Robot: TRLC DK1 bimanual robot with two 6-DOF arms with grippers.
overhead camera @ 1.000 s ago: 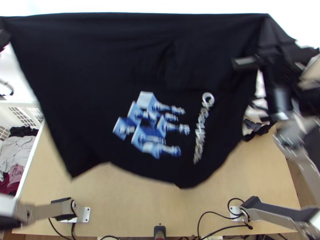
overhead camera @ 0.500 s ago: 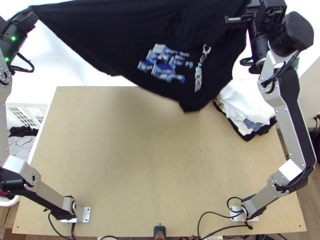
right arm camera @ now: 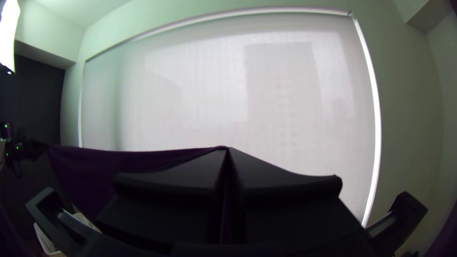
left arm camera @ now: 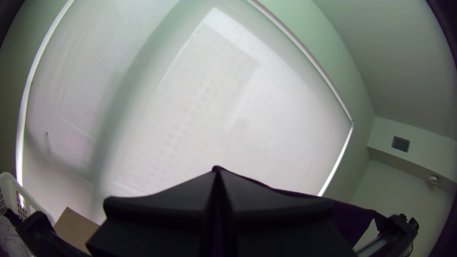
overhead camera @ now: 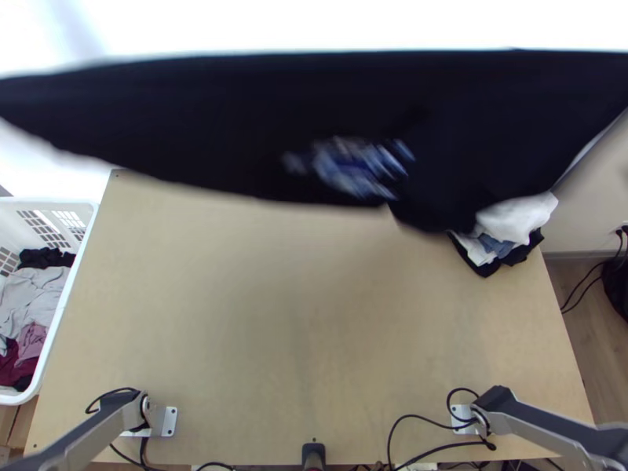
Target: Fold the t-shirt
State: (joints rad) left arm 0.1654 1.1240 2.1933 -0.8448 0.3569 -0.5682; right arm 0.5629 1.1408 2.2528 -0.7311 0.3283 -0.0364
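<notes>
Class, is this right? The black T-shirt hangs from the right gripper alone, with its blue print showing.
Not from the right gripper alone: the wrist views show the left gripper holding the black T-shirt too. Its blue print does show, in the top view.

The T-shirt (overhead camera: 235,118) is dark cloth with a matt surface. The tabletop (overhead camera: 235,314) is pale wood, smooth and dull. The basket (overhead camera: 60,302) looks like plastic, the 2 base plates (overhead camera: 170,421) like smooth metal. The left hand (left arm camera: 217,169) and right hand (right arm camera: 227,148) have matt black surfaces. Wood-look boards form the floor (overhead camera: 587,341).
</notes>
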